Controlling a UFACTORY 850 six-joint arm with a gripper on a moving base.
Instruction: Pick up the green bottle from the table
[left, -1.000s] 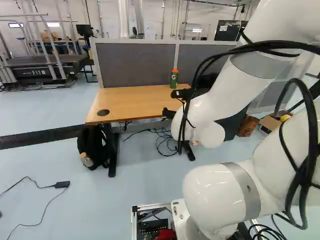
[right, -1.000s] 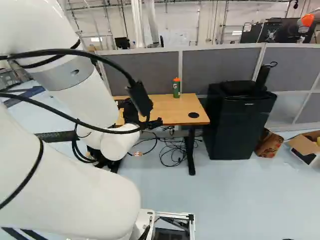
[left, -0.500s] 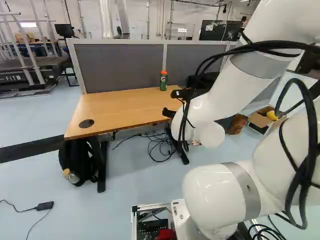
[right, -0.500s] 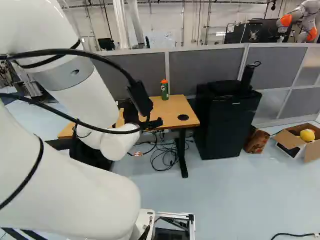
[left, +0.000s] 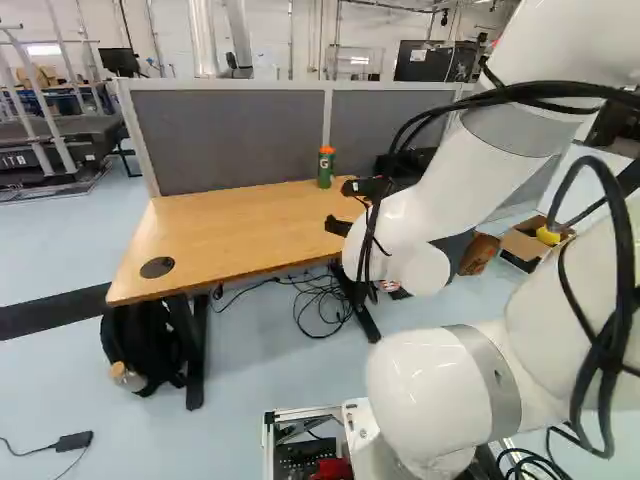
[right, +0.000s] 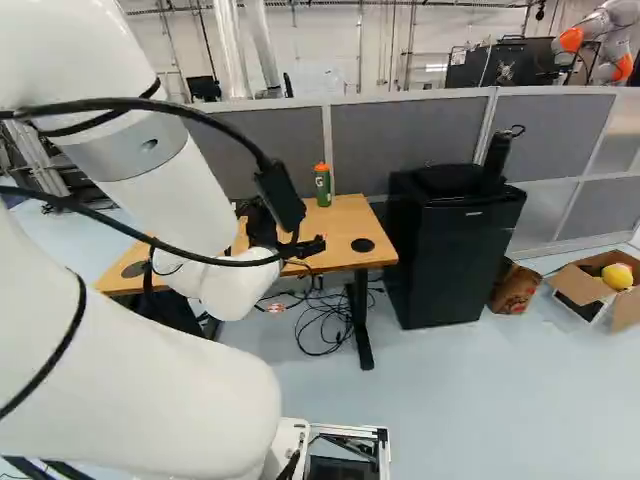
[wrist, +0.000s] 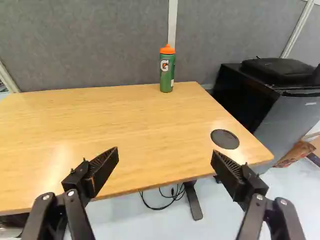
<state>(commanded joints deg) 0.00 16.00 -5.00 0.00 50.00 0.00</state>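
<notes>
In the left base view my gripper (left: 350, 207) shows as dark parts past the arm's white wrist, in front of the table. The wrist view has the gripper (wrist: 165, 156) with its two fingers wide apart and nothing between them. The green bottle (wrist: 167, 70) with an orange cap stands upright at the far edge of the wooden table (wrist: 125, 120), well ahead of the fingers. It also shows in the left base view as a green bottle (left: 325, 168), beyond the gripper, and in the right base view as a green bottle (right: 323, 187).
Grey partitions (right: 410, 140) stand behind the table. A black fridge (right: 450, 250) is to the table's right, with open cardboard boxes (right: 590, 285) beyond. Under the table are cables (left: 318, 305) and a black backpack (left: 140, 345). Another robot (right: 598, 40) stands far back.
The base has moved nearer the table and turned, so the table and bottle look larger in the left base view. My arm keeps its pose against its lowest joint.
</notes>
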